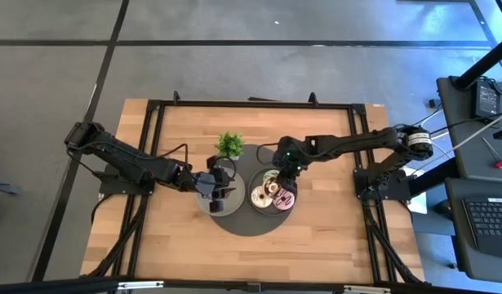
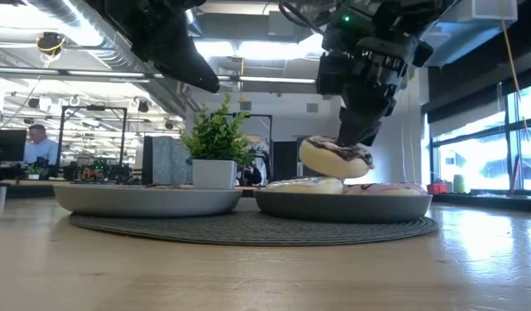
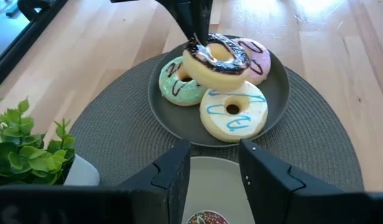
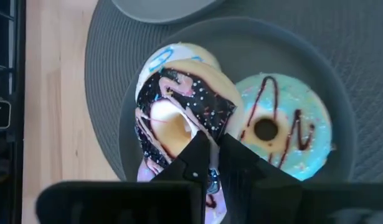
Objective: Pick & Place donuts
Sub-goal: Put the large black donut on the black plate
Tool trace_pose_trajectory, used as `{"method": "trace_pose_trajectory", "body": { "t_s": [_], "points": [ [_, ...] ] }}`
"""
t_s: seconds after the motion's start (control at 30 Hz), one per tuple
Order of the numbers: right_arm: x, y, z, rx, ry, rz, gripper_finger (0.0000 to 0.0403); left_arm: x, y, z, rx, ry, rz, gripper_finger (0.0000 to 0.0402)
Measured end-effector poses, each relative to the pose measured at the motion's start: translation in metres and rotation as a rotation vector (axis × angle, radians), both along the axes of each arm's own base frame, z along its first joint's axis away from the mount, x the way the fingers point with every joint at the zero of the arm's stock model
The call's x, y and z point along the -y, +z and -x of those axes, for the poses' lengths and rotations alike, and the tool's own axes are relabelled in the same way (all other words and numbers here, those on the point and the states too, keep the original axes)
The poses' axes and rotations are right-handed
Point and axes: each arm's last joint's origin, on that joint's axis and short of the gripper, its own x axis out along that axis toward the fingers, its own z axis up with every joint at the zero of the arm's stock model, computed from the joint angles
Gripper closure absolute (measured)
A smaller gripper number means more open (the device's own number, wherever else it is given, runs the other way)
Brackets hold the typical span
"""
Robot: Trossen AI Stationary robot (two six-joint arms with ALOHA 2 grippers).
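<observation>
The right grey plate (image 3: 275,93) holds the green donut (image 3: 179,86), the pink donut (image 3: 258,55) and the cream donut (image 3: 233,112), all lying flat. My right gripper (image 4: 215,146) is shut on the dark chocolate sprinkled donut (image 2: 336,155) just above them. My left gripper (image 3: 215,168) is open and empty over the left grey plate (image 3: 213,186). A small sprinkled donut (image 3: 207,219) lies on that plate, partly cut off by the picture's edge. My right gripper pinches the chocolate donut's ring at one side (image 4: 207,127) between its two fingers. The fingers come from above, pointing down. The donut hangs tilted below the fingers (image 2: 360,130), raised off the plate. I cannot tell whether its low edge touches the cream donut (image 2: 312,183).
Both plates stand on a round dark woven mat (image 1: 246,220) at mid-table. A small green potted plant (image 1: 229,145) stands just beyond the left plate. A black frame (image 1: 153,122) runs along the table's edges. Bare wood lies near the front edge.
</observation>
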Motion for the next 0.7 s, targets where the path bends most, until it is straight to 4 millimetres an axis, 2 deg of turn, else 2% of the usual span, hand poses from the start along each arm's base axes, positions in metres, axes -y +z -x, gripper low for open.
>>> {"method": "trace_pose_trajectory", "body": {
  "t_s": [0.4,0.7],
  "points": [
    [-0.004,0.000,0.001,-0.018,0.008,-0.027,0.0368,0.000,0.000,0.000,-0.002,-0.011,0.010,0.0271],
    [-0.003,-0.019,-0.004,-0.076,0.004,-0.024,0.0368,0.000,0.000,0.000,-0.002,-0.010,0.010,0.0271]
  ]
}}
